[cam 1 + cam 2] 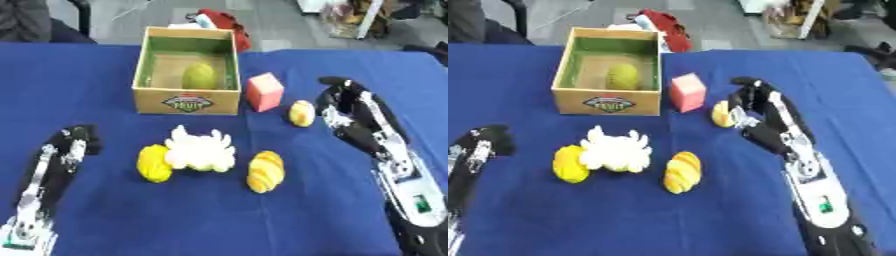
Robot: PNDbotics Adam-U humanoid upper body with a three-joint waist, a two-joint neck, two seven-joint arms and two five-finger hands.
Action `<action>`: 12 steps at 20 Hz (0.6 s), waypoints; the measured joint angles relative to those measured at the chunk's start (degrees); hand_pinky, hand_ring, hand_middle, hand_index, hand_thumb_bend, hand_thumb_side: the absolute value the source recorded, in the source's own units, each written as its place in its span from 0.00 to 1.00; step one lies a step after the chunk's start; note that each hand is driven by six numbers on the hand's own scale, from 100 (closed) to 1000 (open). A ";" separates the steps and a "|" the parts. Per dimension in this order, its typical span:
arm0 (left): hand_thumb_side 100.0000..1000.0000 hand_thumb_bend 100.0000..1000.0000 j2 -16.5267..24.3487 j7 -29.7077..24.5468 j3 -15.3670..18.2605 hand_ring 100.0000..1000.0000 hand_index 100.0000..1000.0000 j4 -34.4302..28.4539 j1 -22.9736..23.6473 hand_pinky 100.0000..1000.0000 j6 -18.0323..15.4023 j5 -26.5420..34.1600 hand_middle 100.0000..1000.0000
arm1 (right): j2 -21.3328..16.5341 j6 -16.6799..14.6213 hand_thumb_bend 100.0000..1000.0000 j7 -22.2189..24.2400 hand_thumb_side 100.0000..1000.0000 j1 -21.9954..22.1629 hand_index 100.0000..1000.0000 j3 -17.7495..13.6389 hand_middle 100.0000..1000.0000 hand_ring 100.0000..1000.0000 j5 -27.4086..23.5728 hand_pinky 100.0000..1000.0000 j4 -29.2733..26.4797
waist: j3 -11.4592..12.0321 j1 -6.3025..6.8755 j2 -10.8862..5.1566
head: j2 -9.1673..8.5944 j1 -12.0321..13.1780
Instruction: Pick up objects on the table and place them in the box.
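An open cardboard box (157,97) stands at the back centre of the blue table, with a yellow-green fruit (199,76) inside. A pink cube (264,91) sits just right of the box. Beside it lies a small yellow egg-shaped object (302,113), and my right hand (343,107) hovers close on its right with fingers relaxed, holding nothing. Nearer me lie a yellow lemon-like object (154,163), a white ruffled object (200,151) and an orange-yellow ridged object (265,171). My left hand (72,144) rests open at the lower left, apart from them all.
A red and white item (220,22) lies behind the box at the table's far edge. The blue cloth (105,65) covers the whole table, with bare stretches left of the box and along the near edge.
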 measured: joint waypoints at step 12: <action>0.69 0.00 0.00 -0.15 -0.19 0.58 0.71 0.04 0.76 0.62 0.09 0.00 0.54 | -10.72 -5.39 0.00 15.43 0.11 -14.16 0.93 3.59 0.74 0.71 20.73 0.69 22.33 | 0.35 0.00 -1.37 | 0.16 -0.44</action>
